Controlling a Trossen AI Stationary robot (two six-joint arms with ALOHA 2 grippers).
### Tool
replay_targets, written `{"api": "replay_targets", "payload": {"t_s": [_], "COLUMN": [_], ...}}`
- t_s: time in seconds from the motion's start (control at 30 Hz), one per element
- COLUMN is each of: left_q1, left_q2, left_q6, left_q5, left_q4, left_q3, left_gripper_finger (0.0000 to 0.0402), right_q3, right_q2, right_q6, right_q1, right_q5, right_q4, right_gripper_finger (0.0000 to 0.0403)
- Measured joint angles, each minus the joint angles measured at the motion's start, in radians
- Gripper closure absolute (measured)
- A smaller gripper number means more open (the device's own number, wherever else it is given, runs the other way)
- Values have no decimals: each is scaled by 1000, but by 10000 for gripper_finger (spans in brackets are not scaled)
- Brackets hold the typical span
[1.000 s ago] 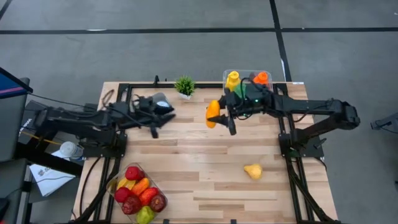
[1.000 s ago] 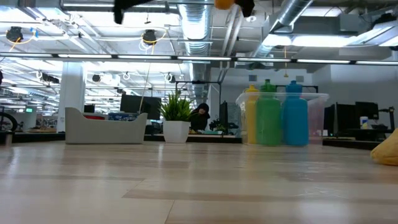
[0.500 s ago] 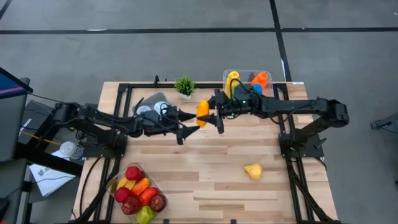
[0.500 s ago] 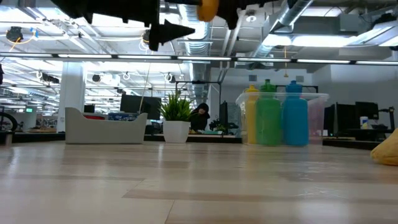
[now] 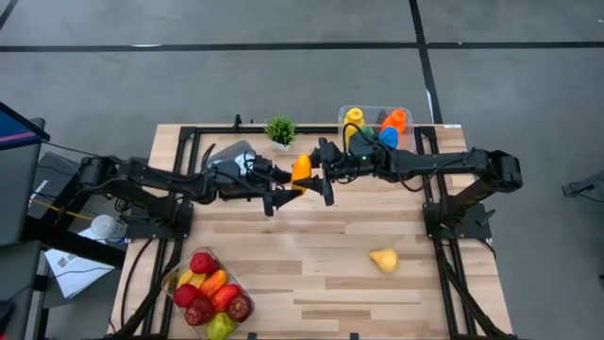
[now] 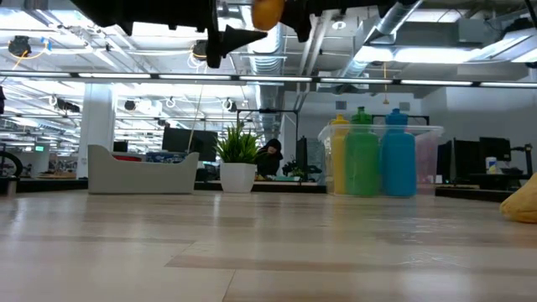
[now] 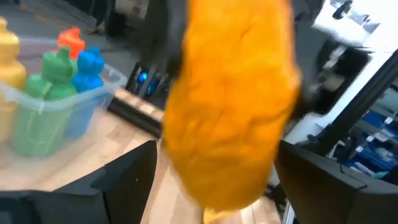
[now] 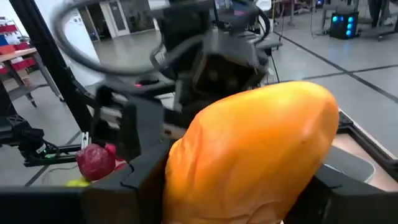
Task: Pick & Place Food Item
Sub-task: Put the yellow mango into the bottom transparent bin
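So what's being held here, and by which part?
The right hand grips the orange food item across its middle, in mid-air; the left hand stands open around it.

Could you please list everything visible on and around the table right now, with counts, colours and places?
Orange food item: one, orange, held in the air above the table's middle, between the two grippers.
Yellow food item: one, yellow, lying on the table's right part.
Fruit tub: one clear tub of red, orange and green pieces, at the near left corner.
Bottle bin: one clear bin with yellow, green, blue and orange-topped bottles, at the far edge.
Potted plant: one, green in a white pot, at the far edge.
Table: one, pale wood.
Right gripper: shut on the orange food item.
Left gripper: open, fingers either side of the same item.
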Motion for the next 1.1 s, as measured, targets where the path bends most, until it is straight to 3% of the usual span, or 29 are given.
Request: {"api": "replay_targets", "payload": {"t_s": [0.33,0.77,1.1], "left_q1": [13,15,15], "left_q2": [19,19,17], "left_q6": [-2,5,8], "left_q5": [-5,23,19], "left_q4": [10,21,29], "left_q3": [0,0,0], "left_gripper_finger": [100,218,205], "right_q3": [0,0,22], "right_q2": [0,0,-7], "right_q6": [-3,0,53], "right_q1": [10,11,-2], "right_q5": [5,-6,-77], "right_q4": [17,11,2], "right_gripper_finger": [173,170,86]}}
